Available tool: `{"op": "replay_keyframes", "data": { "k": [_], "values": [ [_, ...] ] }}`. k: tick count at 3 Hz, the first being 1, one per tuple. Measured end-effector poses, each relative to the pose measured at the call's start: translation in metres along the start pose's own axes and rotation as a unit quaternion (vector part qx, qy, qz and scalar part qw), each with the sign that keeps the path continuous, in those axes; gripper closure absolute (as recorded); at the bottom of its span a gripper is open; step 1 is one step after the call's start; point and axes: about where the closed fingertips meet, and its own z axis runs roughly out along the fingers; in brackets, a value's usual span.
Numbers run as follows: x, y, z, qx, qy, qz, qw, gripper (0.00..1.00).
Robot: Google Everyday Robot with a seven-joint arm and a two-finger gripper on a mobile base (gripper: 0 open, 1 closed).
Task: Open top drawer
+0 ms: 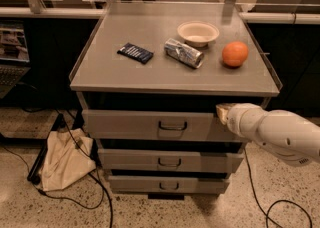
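Note:
The top drawer (pixel 130 124) is the widest of three grey drawers under the grey tabletop (pixel 125 74). Its flat front has a small dark loop handle (pixel 172 126) at the centre. A dark gap shows between the front and the tabletop. My gripper (pixel 221 112) is at the end of the white arm (pixel 280 134), which reaches in from the right. It is at the right end of the top drawer's front, just under the tabletop's edge and well to the right of the handle.
On the tabletop lie a dark packet (pixel 135 52), a crushed silver can (pixel 184 52), a white bowl (pixel 198 33) and an orange (pixel 235 54). Two narrower drawers (pixel 170 162) sit below. A beige bag (pixel 65 159) and cables lie on the floor at left.

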Motion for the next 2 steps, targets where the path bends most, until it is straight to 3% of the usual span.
{"op": "replay_keyframes", "data": {
  "k": [2],
  "values": [
    [0.0037, -0.002, 0.0097, 0.005, 0.01, 0.004, 0.9999, 1.0]
  ]
}}
